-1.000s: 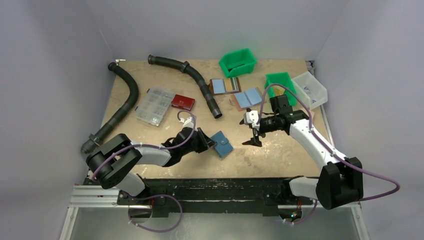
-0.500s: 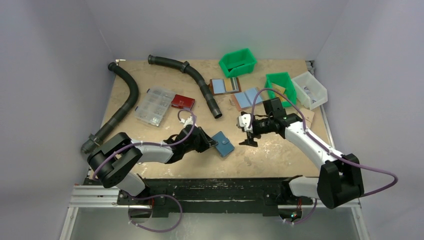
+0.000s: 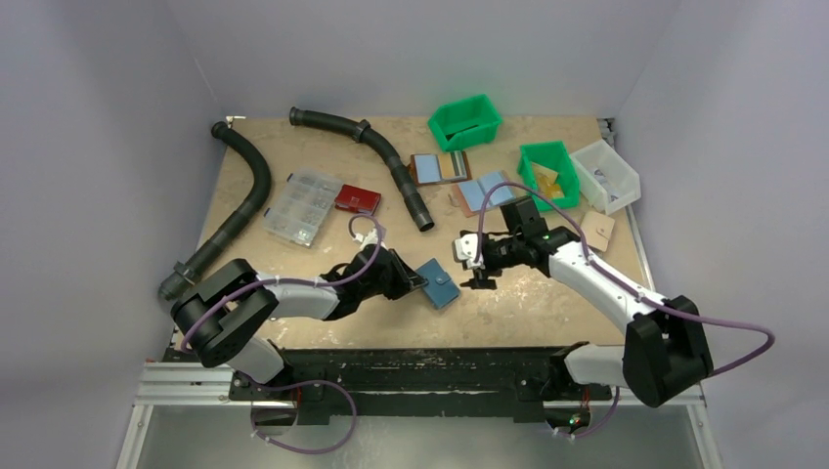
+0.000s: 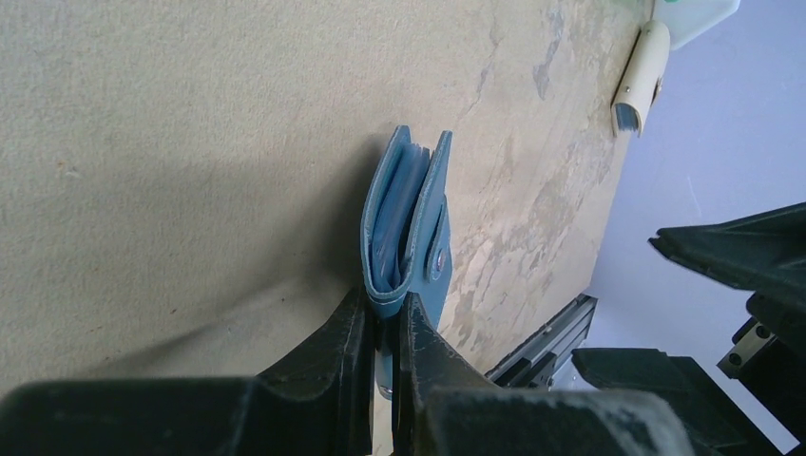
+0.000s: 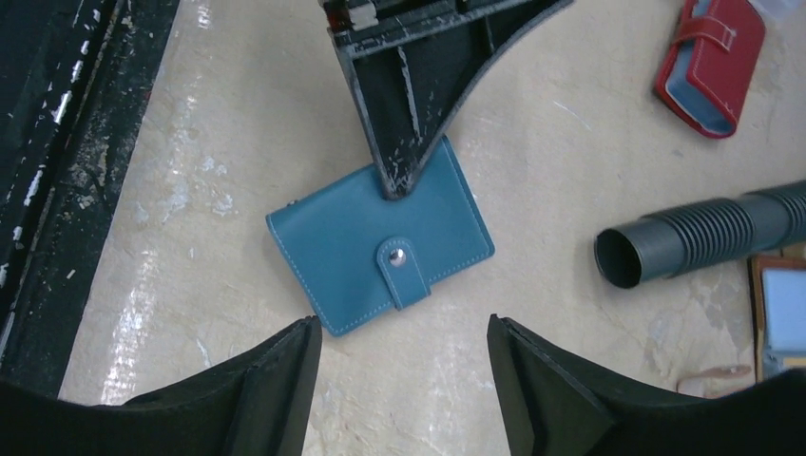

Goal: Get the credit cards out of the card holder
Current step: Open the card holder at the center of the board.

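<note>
Evidently, the card holder [image 3: 437, 282] was held tilted above the table [image 3: 547, 303] with its cover closed and its snap tab fastened. The left gripper [image 3: 415, 281] was clamped on the holder's left edge. The right gripper [image 3: 478, 277] hung just right of the holder, jaws apart and touching nothing. A red case [image 3: 358, 199] and the mouth of a black hose [image 3: 422, 221] lay beyond the holder, well apart from it.

The right gripper [image 3: 477, 274] now sits nearer the card holder [image 3: 437, 282], its arm swung leftward from where it hung a second ago. Its jaws stand narrower than before, though apart.
</note>
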Tool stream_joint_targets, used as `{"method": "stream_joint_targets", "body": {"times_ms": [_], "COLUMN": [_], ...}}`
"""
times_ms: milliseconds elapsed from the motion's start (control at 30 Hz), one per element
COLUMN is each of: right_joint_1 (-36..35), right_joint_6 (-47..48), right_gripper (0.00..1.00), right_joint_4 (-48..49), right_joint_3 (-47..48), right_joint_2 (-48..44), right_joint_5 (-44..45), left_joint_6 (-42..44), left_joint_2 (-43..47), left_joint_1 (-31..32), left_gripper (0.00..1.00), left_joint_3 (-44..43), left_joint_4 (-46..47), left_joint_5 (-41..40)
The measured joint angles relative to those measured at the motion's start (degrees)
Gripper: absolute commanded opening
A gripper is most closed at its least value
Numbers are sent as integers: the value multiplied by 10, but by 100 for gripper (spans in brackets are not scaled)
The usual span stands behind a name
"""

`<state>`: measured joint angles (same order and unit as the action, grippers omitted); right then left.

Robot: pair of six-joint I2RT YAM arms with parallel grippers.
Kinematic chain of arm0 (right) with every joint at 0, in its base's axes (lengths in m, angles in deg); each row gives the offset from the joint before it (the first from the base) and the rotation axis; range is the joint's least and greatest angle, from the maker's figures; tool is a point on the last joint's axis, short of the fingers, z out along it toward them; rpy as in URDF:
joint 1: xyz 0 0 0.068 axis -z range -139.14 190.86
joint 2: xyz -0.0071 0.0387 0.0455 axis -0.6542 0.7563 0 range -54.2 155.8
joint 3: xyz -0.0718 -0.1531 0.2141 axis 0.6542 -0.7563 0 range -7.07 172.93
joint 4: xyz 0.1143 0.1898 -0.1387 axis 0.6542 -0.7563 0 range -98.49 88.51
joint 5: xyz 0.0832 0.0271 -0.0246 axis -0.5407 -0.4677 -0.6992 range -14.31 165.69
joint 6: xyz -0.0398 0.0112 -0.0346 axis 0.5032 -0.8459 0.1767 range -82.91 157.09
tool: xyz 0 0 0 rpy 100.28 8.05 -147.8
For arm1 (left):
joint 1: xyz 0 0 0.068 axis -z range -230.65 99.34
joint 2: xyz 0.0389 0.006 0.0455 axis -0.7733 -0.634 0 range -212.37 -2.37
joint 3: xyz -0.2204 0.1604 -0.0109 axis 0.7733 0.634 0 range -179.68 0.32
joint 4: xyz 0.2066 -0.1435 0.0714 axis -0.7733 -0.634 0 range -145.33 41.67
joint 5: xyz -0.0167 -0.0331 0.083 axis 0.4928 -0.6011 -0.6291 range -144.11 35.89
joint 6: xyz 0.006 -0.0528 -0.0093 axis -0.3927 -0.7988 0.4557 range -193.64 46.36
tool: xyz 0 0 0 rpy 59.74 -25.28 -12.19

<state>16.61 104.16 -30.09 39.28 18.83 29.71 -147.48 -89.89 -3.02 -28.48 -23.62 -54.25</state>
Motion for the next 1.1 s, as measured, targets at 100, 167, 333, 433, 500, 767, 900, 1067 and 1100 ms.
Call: {"method": "stream_joint_targets", "body": {"times_ms": [100, 167, 333, 433, 500, 767, 900, 1067, 1100], "right_joint_1": [-30, -46, -96, -122, -132, -144, -148, -155, -156], "right_joint_6": [-11, -19, -35, -42, -46, -56, -56, -56, -55], "right_gripper": [65, 64, 59, 58, 57, 52, 50, 44, 43], "right_joint_4": [20, 33, 67, 85, 95, 120, 127, 128, 128], "right_joint_3": [-4, -9, -21, -24, -24, -27, -27, -27, -27], "right_joint_2": [9, 18, 51, 73, 83, 95, 105, 111, 113], "right_joint_5": [13, 24, 68, 101, 120, 172, 186, 195, 195], "left_joint_6": [-3, -6, -10, -16, -20, -21, -21, -21, -21], "left_joint_2": [0, 0, -10, -18, -22, -30, -33, -36, -37], "left_joint_1": [4, 7, 9, 10, 12, 13, 13, 12, 12], "left_gripper": [0, 0, 0, 0, 0, 0, 0, 0, 0], "left_joint_3": [0, 0, 0, 0, 0, 1, 6, 8, 10], "left_joint_4": [1, 2, 17, 27, 35, 50, 56, 60, 61], "left_joint_5": [1, 3, 14, 20, 24, 31, 30, 30, 30]}}
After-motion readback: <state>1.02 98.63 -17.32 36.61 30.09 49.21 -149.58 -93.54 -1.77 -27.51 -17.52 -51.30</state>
